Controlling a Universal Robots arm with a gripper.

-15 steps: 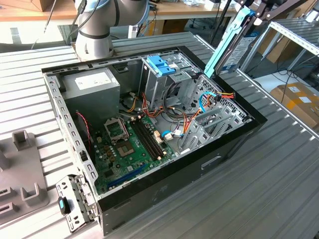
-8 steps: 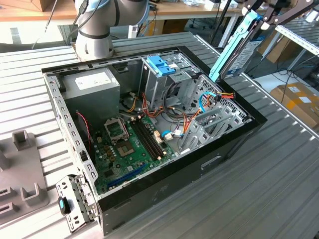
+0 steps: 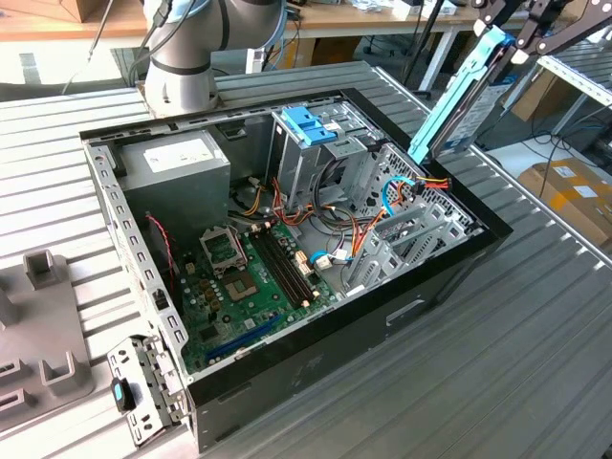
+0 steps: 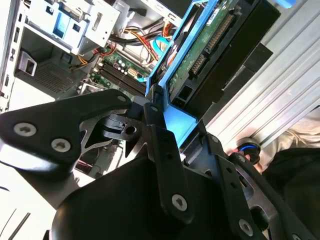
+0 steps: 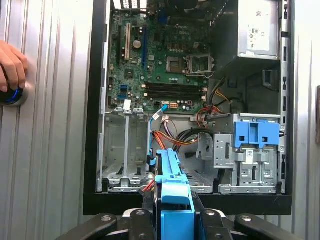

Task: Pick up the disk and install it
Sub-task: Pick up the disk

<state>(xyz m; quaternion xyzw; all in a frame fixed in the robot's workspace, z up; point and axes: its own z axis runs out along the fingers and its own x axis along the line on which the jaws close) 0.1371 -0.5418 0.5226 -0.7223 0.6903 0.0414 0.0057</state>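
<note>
We see the gripper (image 3: 512, 33) at one o'clock in the exterior view, clamped narrow on the disk (image 3: 457, 96). The disk is off the table (image 3: 535, 363) and tilted steeply. Its blue side rail runs down toward seven o'clock and ends near the far rim of the open computer case (image 3: 382, 316). We cannot tell whether it touches that rim.

In the second wrist view the black fingers (image 4: 159, 135) grip the blue rail, and the disk (image 4: 200, 55) shows its green circuit board and connector edge. In the first wrist view the disk (image 5: 172, 185) stands edge-on between the gripper (image 5: 172, 222) parts, over the case's edge.

Inside the case in the exterior view, the grey power supply (image 3: 177, 158) sits at eleven o'clock. The metal drive cage with its blue handle (image 3: 311, 124) is at twelve o'clock. The green motherboard (image 3: 244, 277) lies toward seven o'clock. An empty metal bay (image 3: 402, 239) lies at three o'clock, beside loose red, yellow and blue cables.

In the first wrist view a person's hand (image 5: 9, 62) rests on a round blue-lit button (image 5: 11, 96) on the table beside the case.
</note>
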